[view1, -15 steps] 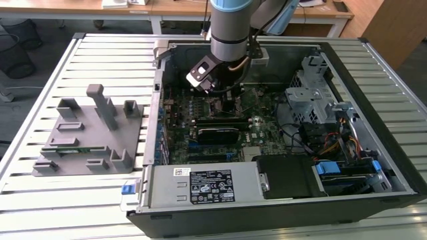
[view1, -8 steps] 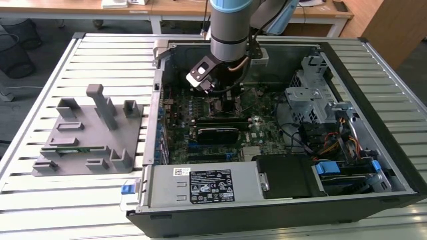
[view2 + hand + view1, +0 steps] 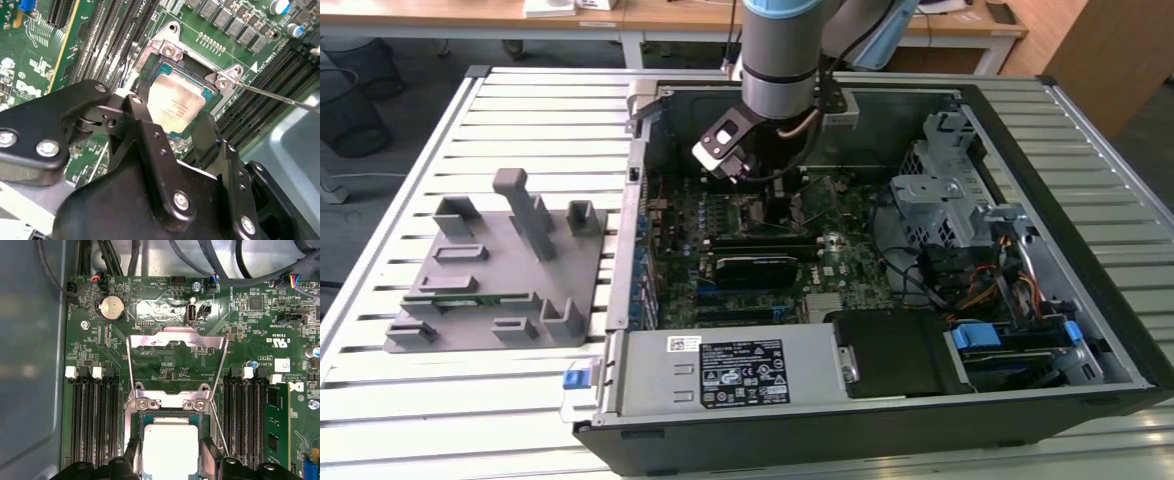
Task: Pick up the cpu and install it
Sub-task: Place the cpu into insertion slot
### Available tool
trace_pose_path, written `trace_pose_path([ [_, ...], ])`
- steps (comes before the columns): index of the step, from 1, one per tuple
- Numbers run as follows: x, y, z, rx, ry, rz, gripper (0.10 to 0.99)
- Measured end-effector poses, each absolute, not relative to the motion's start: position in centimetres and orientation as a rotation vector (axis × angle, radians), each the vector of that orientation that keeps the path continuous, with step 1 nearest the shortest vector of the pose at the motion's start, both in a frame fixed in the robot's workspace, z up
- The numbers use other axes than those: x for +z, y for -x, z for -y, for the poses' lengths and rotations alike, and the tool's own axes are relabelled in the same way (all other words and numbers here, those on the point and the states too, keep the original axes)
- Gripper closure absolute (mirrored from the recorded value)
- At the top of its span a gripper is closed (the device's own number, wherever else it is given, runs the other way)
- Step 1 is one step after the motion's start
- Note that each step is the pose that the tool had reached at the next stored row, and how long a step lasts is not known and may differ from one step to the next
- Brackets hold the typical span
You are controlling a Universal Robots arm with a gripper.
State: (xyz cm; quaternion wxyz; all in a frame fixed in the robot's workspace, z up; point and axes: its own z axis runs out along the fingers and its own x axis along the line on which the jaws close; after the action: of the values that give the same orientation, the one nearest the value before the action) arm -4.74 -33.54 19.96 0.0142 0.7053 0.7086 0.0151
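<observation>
The arm (image 3: 781, 60) reaches down into the open computer case (image 3: 1067, 200), with its wrist above the socket frame (image 3: 167, 402) on the motherboard (image 3: 720, 215). The cpu (image 3: 175, 102) lies within the opening of the socket frame, pale metal top facing up. The gripper (image 3: 175, 120) is open around the cpu: its two black fingers (image 3: 145, 125) stand clear of opposite edges of the chip, one at each side of the socket frame's opening. Whether the cpu is fully seated on the contacts cannot be told. The load plate (image 3: 175, 347) of the socket frame is swung open, away from the opening and past the frame's two hinge screws. The thin lever (image 3: 280, 97) stands free of the socket frame, angled away from one corner. Banks of black memory slots (image 3: 92, 415) flank the socket frame on two sides, and a green memory stick (image 3: 275, 430) sits just past one bank, farther from the socket frame. A coin cell (image 3: 112, 307) lies on the board beyond the open load plate, well apart from the socket frame.
</observation>
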Motion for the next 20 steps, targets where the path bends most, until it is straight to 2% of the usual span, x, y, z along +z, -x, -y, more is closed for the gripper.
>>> trace_pose_path([
  [1,20.2,4.7,33.5,0.047,-2.196,-2.206,0.494],
  [2,20.3,4.7,33.5,0.047,-2.196,-2.206,0.557],
  [3,20.5,4.7,33.5,0.047,-2.196,-2.206,0.557],
  [7,20.9,4.7,33.5,0.046,-2.197,-2.207,0.792],
  [8,21.0,4.7,33.5,0.046,-2.197,-2.207,0.792],
  [9,21.1,4.7,33.5,0.046,-2.197,-2.207,0.851],
  [10,21.2,4.7,33.5,0.045,-2.197,-2.207,0.851],
  [12,21.5,4.7,33.5,0.045,-2.197,-2.207,0.965],
  [20,22.3,4.7,33.5,0.045,-2.197,-2.207,0.980],
])
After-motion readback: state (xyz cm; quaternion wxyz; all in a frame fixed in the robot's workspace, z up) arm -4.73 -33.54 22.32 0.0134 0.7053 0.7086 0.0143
